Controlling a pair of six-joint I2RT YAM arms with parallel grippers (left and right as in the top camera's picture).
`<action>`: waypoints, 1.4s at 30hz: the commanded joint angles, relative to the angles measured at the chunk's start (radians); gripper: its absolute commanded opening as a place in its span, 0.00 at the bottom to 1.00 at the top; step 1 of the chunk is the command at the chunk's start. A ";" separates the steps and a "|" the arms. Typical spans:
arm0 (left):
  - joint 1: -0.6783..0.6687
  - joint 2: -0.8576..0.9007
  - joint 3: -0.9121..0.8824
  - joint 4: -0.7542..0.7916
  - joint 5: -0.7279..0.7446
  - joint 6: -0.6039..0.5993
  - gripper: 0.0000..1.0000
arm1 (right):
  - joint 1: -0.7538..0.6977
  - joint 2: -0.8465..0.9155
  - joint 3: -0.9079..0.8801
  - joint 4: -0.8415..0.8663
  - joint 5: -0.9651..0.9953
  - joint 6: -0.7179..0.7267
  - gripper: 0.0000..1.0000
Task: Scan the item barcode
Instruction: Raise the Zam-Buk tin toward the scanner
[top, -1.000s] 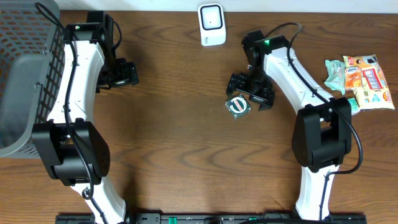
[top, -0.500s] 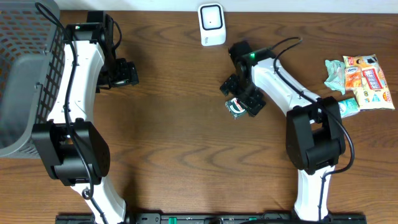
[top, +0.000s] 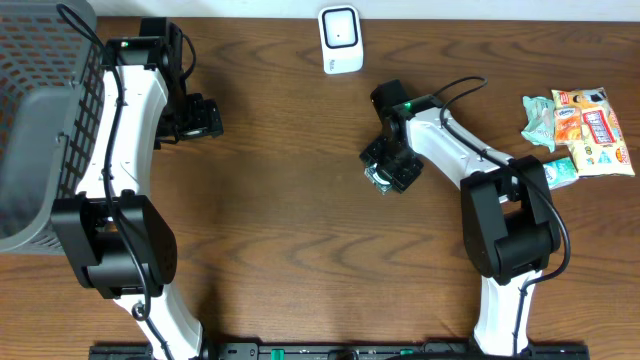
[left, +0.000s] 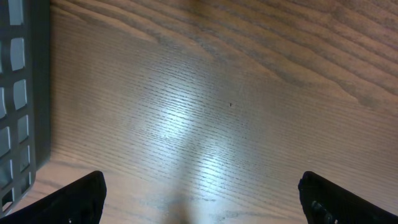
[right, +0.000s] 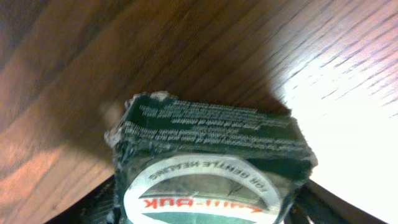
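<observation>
The wooden worktop (top: 280, 230) carries everything here. The grey mesh basket (top: 40, 110) sits just outside the left jaws, its wall showing at the edge of the left wrist view. The left arm (top: 130, 110) has not moved in the last second. Its jaws hang spread as wide as they go over bare wood, with nothing between them. The right arm (top: 450, 140) is the one that has changed: a second ago its jaws hovered wide beside the item, which lay plain to see on the wood. Now they have swung over and come down on it, narrowing as they do. The white scanner (top: 340, 40) stands well beyond the right jaws, toward the far edge. A heap of snack packets (top: 585, 130) lies well off to their outer side, untouched. The task's item, a small dark packet (right: 211, 149) with a round white-rimmed label, sits between the right jaws, lying on the wood. From above only a sliver of it peeks out beneath them. The jaws stand partly closed around it, but I cannot tell whether they have clamped it yet. In my judgement the pick-up is underway, and the lift and carry to the scanner remain to be done.
</observation>
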 joint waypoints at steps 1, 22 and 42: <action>0.002 0.006 -0.011 -0.004 -0.009 -0.013 0.98 | -0.018 0.018 -0.010 0.003 -0.166 -0.101 0.66; 0.002 0.006 -0.011 -0.004 -0.009 -0.013 0.98 | -0.118 0.018 0.002 -0.018 -0.092 -0.346 0.98; 0.002 0.006 -0.011 -0.004 -0.009 -0.013 0.98 | -0.068 0.018 0.021 0.014 -0.392 -0.416 0.50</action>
